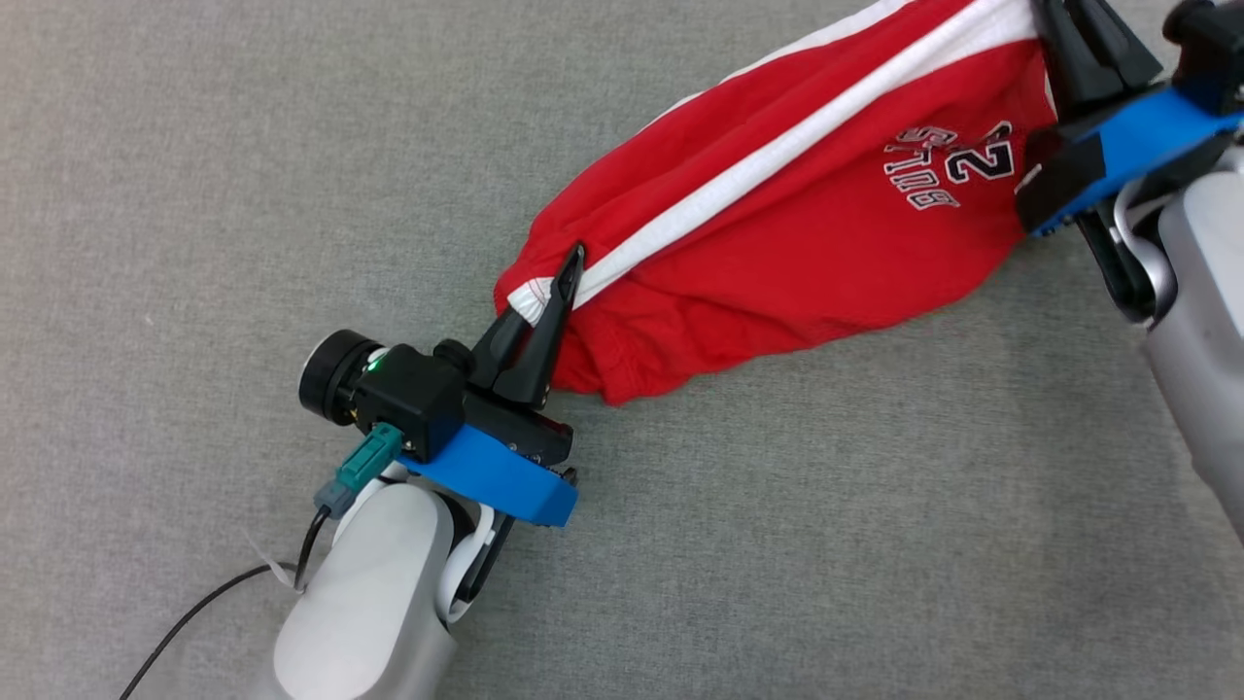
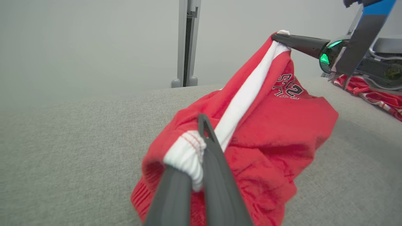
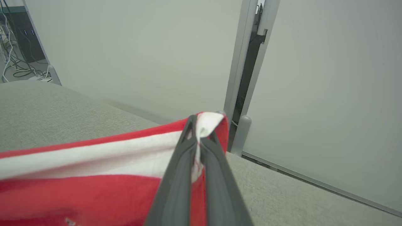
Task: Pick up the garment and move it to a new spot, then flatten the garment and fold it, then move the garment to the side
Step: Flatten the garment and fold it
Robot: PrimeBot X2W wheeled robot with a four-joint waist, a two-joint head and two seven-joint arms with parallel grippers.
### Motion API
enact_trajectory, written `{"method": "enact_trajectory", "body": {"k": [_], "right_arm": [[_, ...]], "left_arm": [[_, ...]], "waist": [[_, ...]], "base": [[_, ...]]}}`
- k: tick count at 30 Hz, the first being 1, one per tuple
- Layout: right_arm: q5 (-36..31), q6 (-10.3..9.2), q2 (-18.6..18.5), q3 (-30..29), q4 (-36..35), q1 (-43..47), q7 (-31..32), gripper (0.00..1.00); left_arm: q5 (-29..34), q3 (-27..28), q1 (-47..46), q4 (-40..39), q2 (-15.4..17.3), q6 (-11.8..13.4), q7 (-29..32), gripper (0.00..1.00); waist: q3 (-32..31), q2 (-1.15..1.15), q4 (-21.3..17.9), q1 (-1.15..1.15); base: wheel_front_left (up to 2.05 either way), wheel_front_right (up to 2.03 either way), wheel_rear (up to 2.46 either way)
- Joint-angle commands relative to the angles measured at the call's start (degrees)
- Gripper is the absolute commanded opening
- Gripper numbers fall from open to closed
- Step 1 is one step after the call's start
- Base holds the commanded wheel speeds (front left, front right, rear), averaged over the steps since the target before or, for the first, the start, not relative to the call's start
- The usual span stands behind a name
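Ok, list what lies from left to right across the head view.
black cable → left gripper, pinching the hem → red garment, stretched between both grippers → right gripper, shut on the other end.

Left side: table (image 1: pixel 194 146) wide open here, bare grey cloth, easy passage.
Middle: garment (image 1: pixel 777 194) strung between left claw (image 1: pixel 569 267) and right claw (image 2: pixel 279 37), slanting across and blocking the way.
Near side: free strip of table below the garment.
Right: second red cloth (image 2: pixel 377 94) lying past the right claw.
Far edge: grey post (image 2: pixel 187 44) standing upright.
Lower left: black cable (image 1: pixel 185 622) trailing.
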Motion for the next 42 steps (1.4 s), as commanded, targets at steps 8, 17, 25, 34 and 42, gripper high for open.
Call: {"method": "enact_trajectory", "body": {"k": [8,17,25,34,42], "right_arm": [[2.24,-0.04,2.07,5.26,9.78,-7.43,-0.41,0.12],[4.98,-0.04,0.91,7.10,11.96,-5.60,-0.58,1.00],[5.88,-0.04,-2.76,4.99,11.06,0.70,-0.59,1.00],[6.27,-0.04,-2.80,5.39,14.17,4.67,-0.50,1.00],[8.05,-0.04,-1.69,8.78,18.89,4.22,0.71,1.00]], "left_arm": [[-0.27,0.13,-1.76,0.73,-0.25,0.54,-0.25,0.00],[-0.83,0.04,0.80,0.20,-0.36,1.95,-0.25,1.00],[0.46,3.53,7.53,-3.81,-0.09,3.67,-0.25,1.00],[3.70,11.40,12.60,-11.43,0.42,6.15,-0.24,1.00],[5.10,16.53,14.65,-16.31,-0.12,7.70,-0.24,1.00]], "waist": [[1.91,0.00,1.94,-0.02],[-0.45,0.00,1.77,-0.02],[-3.84,0.00,3.03,-0.02],[-4.73,0.00,3.75,-0.02],[-3.97,0.00,4.26,-0.02]], "base": [[0.00,0.00,0.00],[0.00,0.00,0.00],[0.00,0.00,0.00],[0.00,0.00,0.00],[0.00,0.00,0.00]]}}
